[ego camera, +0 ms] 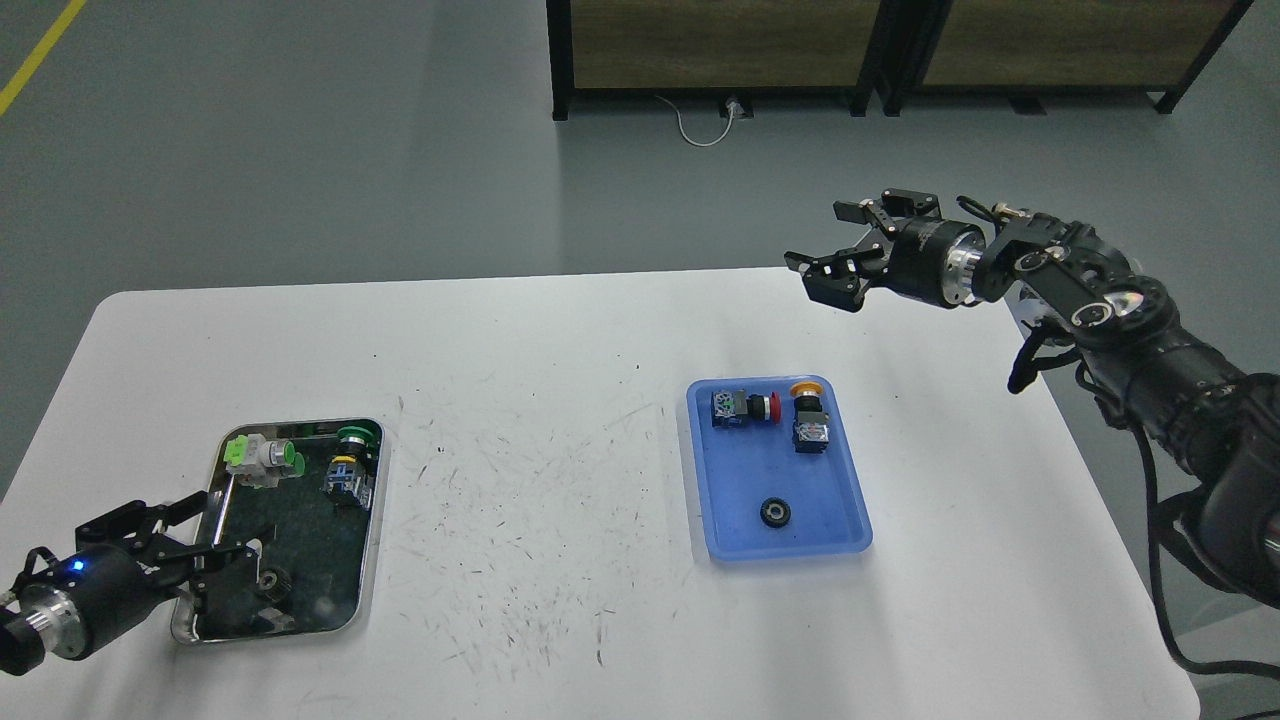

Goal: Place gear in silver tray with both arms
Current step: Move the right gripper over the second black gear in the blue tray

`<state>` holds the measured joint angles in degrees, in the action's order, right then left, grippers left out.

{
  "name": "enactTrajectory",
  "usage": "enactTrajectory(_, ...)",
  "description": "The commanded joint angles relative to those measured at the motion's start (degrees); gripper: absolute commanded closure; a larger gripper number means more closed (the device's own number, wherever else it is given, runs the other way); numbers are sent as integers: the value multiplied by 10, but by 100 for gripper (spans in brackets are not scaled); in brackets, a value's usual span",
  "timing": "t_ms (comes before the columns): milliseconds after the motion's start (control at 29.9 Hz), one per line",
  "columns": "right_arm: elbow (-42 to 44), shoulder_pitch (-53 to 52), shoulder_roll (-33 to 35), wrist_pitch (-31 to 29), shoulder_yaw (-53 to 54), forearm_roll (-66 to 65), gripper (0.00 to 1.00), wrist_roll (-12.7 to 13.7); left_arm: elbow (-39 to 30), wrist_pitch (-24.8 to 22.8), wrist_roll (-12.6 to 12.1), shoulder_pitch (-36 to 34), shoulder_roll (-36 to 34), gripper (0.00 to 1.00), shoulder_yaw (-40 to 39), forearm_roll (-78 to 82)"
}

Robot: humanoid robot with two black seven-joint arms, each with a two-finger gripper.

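- White and scuffed with dark scratches, the counter (560, 480) fills the head view; places below are given from the blue tray (775, 535), which sits right of the counter's middle
- Inside the blue tray, near its lower end, lies a small black gear (774, 512), flat on the tray floor and apart from everything else
- Along the tray's far edge lie two push-button switches: one with a red cap (745, 408) on its side, and just right of it one with a yellow cap (808, 415), cap pointing away from the robot
- Far to the left of the blue tray, near the counter's left edge, sits the silver tray (372, 540), its dark bottom mirror-like
- In the silver tray's far end lie a switch with a light green body (262, 460) and a switch with a dark green cap (352, 460); a small dark round part (272, 583) rests near its closer end
- The left gripper (205, 555) hangs over the silver tray's near left corner, well left of the blue tray; its jaws are spread apart and hold nothing
- The right gripper (840, 245) hovers above the counter's far edge, up and right of the blue tray, well clear of it; its jaws stand wide apart and empty
- Beyond the counter, grey floor (300, 150) and a dark-framed wooden cabinet (720, 45) show, with a white cable (700, 125) at its foot
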<state>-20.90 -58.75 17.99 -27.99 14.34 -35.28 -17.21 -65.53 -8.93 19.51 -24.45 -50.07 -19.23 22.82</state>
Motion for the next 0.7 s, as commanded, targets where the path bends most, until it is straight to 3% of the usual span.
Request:
enactTrajectory(0,-75,0,23,0,-33,0,13,2,-6,-9,-4,-23,-28,3,-41,-2)
enactTrajectory(100,-136,1,45,0,-66,-2,13,3,-6,-23,-9,-50,-52,3,-62,-7)
enactTrajectory(234,-207,19,75,0,-98,-21,13,4,-1,-27,-68,-107,-81,3,-63,-57)
enactTrajectory(301,-229,35,82,0,-100,-37,13,4,0,-27,-86,-132,-89,3,-61,-77)
enactTrajectory(668,-252,102,78,0,-143,-84,12,6,4,-26,-92,-233,-128,3,-3,-109)
